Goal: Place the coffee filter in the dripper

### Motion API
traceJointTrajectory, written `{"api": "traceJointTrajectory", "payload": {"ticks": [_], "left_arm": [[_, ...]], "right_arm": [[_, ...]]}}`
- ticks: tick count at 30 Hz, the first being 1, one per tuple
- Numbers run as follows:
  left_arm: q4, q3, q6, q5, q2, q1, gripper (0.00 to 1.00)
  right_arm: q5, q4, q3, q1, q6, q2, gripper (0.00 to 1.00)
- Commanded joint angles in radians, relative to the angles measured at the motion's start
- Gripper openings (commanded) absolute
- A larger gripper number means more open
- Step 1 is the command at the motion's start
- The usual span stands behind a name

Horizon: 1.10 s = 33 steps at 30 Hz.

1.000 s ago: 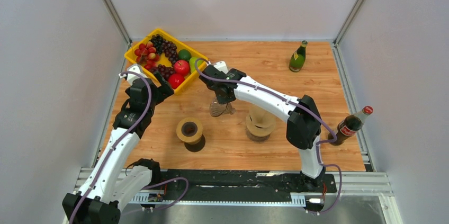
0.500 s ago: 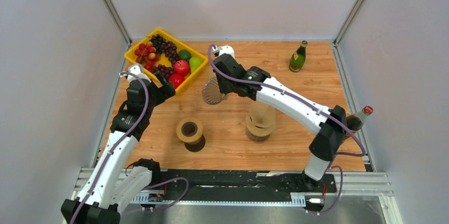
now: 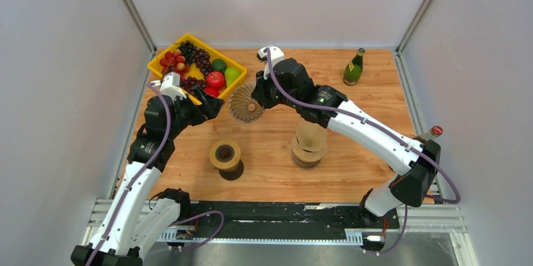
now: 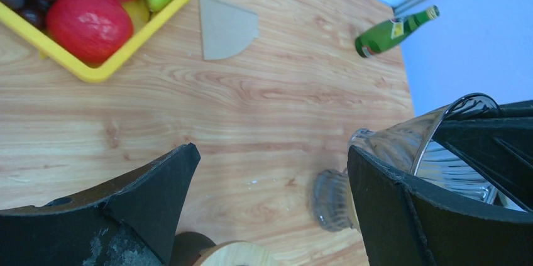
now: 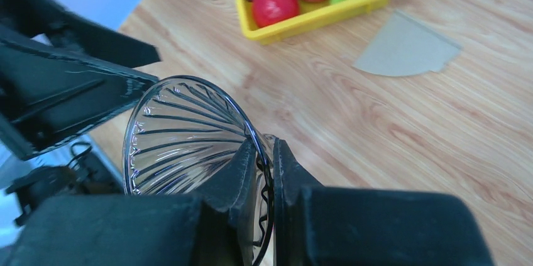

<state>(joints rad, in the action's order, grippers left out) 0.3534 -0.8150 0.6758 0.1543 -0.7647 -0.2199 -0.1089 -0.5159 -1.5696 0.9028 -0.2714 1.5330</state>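
My right gripper is shut on the rim of the clear ribbed glass dripper and holds it off the table, tipped on its side. In the right wrist view one finger is inside and one outside the dripper at my right gripper. The coffee filter, a brown paper fan, lies flat on the wood beside the yellow tray; it also shows in the left wrist view. My left gripper is open and empty just left of the dripper, jaws wide apart.
A yellow tray of fruit stands at the back left. A tape roll and a tan wooden stand sit mid-table. A green bottle stands back right, and a cola bottle shows by the right arm's elbow.
My right gripper has lifted the dripper off the table and carried it back and left, tipping it over. My left gripper has swung right, toward the dripper.
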Motion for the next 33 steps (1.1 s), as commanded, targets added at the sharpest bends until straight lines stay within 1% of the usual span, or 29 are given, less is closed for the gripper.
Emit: {"api": "traceJointTrajectory", "payload": {"ticks": [1, 6, 10, 15, 19, 27, 31, 33], "left_arm": [[-0.017, 0.004, 0.017, 0.082, 0.047, 0.004, 1.0], [0.054, 0.007, 0.0, 0.083, 0.113, 0.004, 1.0], [0.099, 0.021, -0.007, 0.089, 0.173, 0.004, 1.0], [0.125, 0.022, -0.038, 0.078, 0.245, 0.004, 1.0], [0.155, 0.006, -0.052, 0.097, 0.251, 0.004, 1.0], [0.213, -0.021, -0.072, 0.131, 0.255, 0.004, 1.0], [0.292, -0.044, -0.097, 0.106, 0.253, 0.004, 1.0], [0.312, -0.047, -0.1, 0.118, 0.254, 0.004, 1.0]], "right_arm": [[0.254, 0.118, 0.007, -0.013, 0.023, -0.039, 0.0], [0.445, 0.098, 0.011, -0.018, 0.023, -0.011, 0.0], [0.53, 0.057, -0.024, -0.018, 0.029, 0.049, 0.0], [0.546, 0.002, -0.063, -0.018, 0.044, 0.125, 0.0], [0.597, -0.011, -0.092, -0.016, 0.044, 0.176, 0.0], [0.614, -0.006, -0.114, 0.012, 0.04, 0.191, 0.0], [0.61, -0.003, -0.13, 0.04, 0.034, 0.199, 0.0], [0.591, -0.002, -0.131, 0.058, 0.03, 0.204, 0.0]]}}
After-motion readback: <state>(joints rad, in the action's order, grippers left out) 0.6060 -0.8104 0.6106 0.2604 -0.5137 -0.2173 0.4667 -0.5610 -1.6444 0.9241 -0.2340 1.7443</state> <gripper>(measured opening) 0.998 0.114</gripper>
